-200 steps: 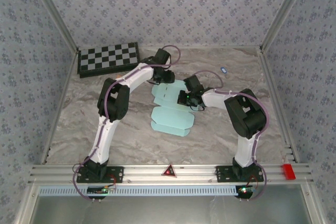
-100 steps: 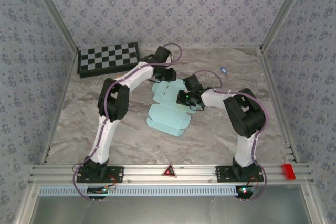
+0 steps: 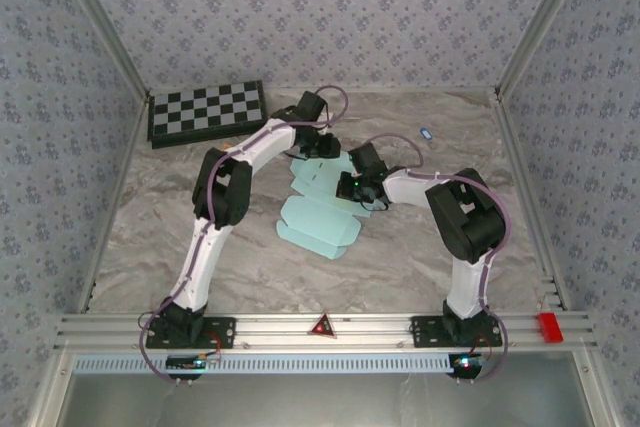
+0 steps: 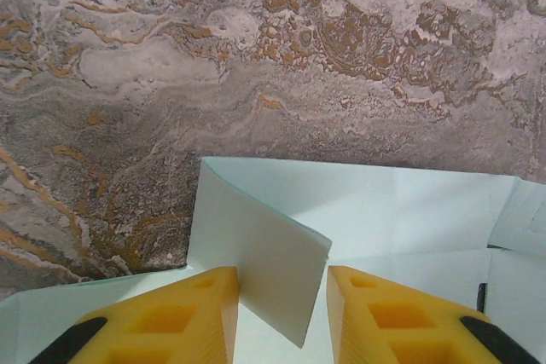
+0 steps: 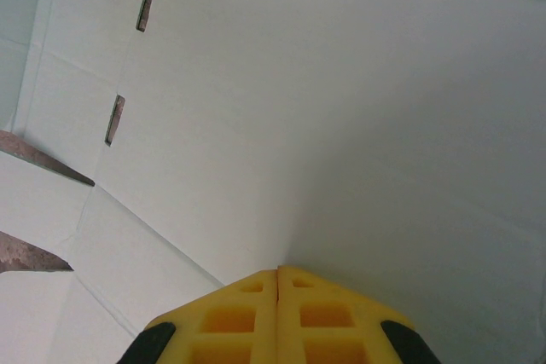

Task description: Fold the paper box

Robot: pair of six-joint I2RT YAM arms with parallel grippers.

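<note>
The paper box (image 3: 318, 219) is a pale blue die-cut sheet lying mid-table, partly folded. My left gripper (image 3: 318, 146) is at its far edge. In the left wrist view this gripper (image 4: 283, 296) is open, with a raised flap (image 4: 256, 249) standing between the yellow fingers (image 4: 196, 309) and leaning on the left one. My right gripper (image 3: 350, 185) is on the sheet's right side. In the right wrist view its fingers (image 5: 278, 272) are pressed together on the paper box (image 5: 324, 108), where a crease runs up from their seam. Two slots (image 5: 148, 2) show at upper left.
A black-and-white checkerboard (image 3: 207, 111) lies at the far left corner. A small blue-white item (image 3: 425, 133) rests at the far right. A red block (image 3: 549, 326) sits on the front rail. Patterned walls enclose the marbled table (image 3: 150, 217).
The near part of the sheet has slid left and turned slightly. The left arm's elbow has shifted a little right; both grippers stay at the sheet.
</note>
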